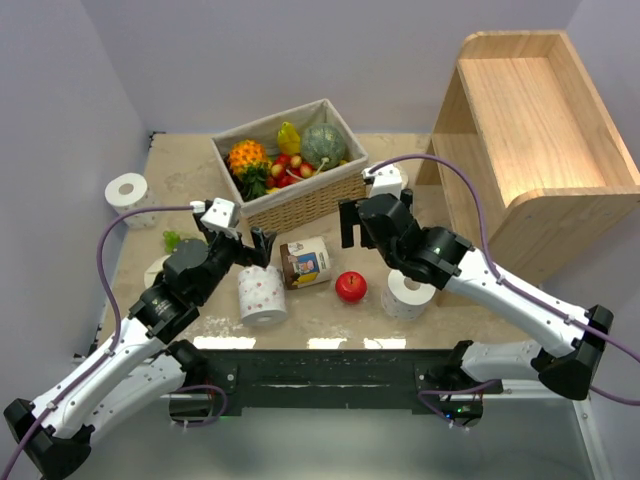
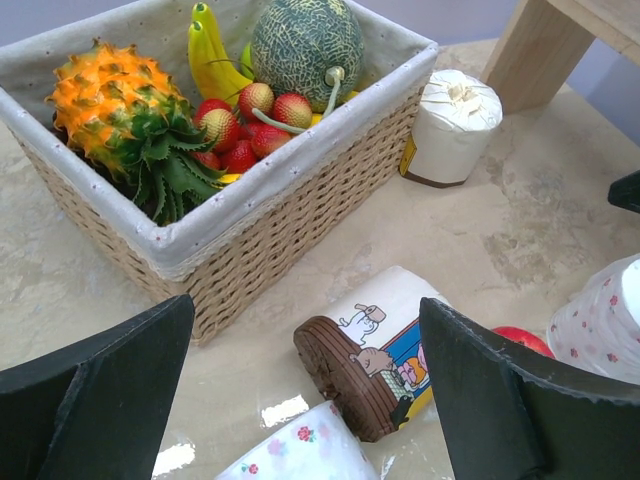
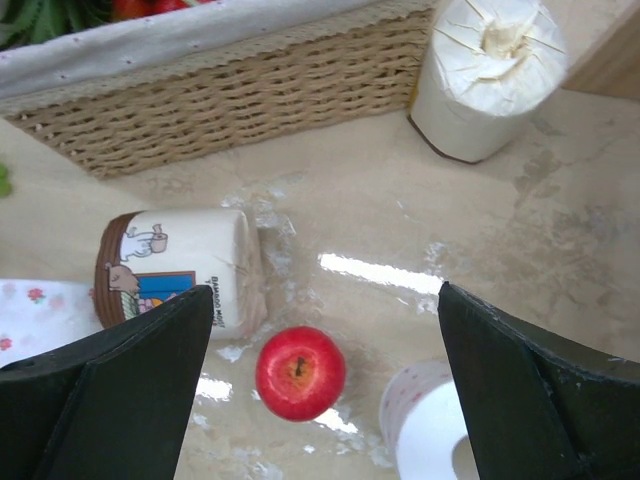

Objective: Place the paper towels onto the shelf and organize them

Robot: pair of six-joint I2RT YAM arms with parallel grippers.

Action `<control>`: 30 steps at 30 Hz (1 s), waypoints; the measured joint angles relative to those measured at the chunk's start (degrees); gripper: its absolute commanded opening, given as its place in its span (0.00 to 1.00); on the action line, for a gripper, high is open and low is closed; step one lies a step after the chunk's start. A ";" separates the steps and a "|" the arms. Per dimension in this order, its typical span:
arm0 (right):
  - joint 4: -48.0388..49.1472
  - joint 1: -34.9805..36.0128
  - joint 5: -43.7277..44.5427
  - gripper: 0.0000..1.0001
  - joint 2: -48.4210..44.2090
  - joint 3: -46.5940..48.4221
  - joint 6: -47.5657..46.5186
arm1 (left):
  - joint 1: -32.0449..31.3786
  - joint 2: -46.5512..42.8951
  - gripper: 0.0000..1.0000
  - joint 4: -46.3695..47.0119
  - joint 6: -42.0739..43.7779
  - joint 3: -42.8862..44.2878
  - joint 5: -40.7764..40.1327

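Observation:
A pink-dotted paper towel roll (image 1: 262, 295) lies on its side just in front of my open, empty left gripper (image 1: 250, 245); its top edge shows in the left wrist view (image 2: 300, 452). A second dotted roll (image 1: 408, 293) sits under my right arm, low in the right wrist view (image 3: 430, 432). A plain roll (image 1: 127, 190) stands far left. A paper-wrapped roll (image 3: 487, 80) stands by the basket corner. The light-wood shelf (image 1: 540, 130) is at the back right, with nothing on its top tier. My right gripper (image 1: 362, 228) is open and empty above the apple.
A wicker fruit basket (image 1: 300, 200) fills the back middle. A paper towel roll in a printed wrapper (image 1: 305, 262) lies on its side between the grippers, also in the left wrist view (image 2: 375, 350). A red apple (image 1: 350, 286) lies beside it. A green item (image 1: 178, 240) lies left of my left arm.

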 measured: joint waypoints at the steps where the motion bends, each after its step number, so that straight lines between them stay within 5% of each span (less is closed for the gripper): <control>1: -1.84 0.00 0.63 0.94 0.00 0.74 0.46 | 0.02 0.00 1.00 -0.02 0.09 0.00 0.00; 11: -21.29 0.00 3.21 0.72 4.15 4.48 8.37 | 0.00 -2.14 1.00 0.00 0.17 0.00 0.46; 30: -28.70 0.00 -1.57 0.70 4.39 -5.07 14.25 | 0.00 -2.97 1.00 -0.15 0.17 0.00 0.76</control>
